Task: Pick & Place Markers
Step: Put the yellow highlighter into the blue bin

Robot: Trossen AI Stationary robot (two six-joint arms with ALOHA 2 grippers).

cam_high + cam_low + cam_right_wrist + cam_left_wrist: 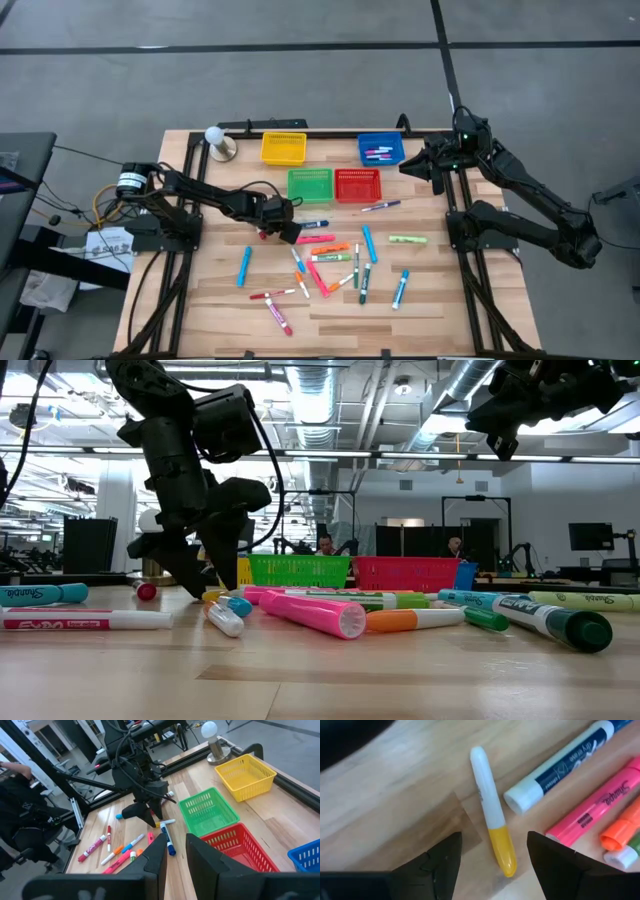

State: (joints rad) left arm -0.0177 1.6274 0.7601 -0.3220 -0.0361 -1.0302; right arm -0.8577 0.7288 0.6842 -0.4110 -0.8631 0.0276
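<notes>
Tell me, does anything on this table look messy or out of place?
Yes: most markers lie strewn at all angles across the table, while only a few sit in the blue basket. Nothing looks broken.

left pincer [494, 851] low, fingers apart | right pincer [175, 851] raised, nearly closed

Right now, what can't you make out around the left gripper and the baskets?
- Small blue mesh basket, high view: contents too small to count. Right wrist view: cut off by the picture edge.
- White marker with yellow cap between the open left gripper fingers: hidden by the gripper in the high view.
- Low view: the red basket hides part of the blue one.
- Right gripper: parked high, nothing visible between its fingers.
</notes>
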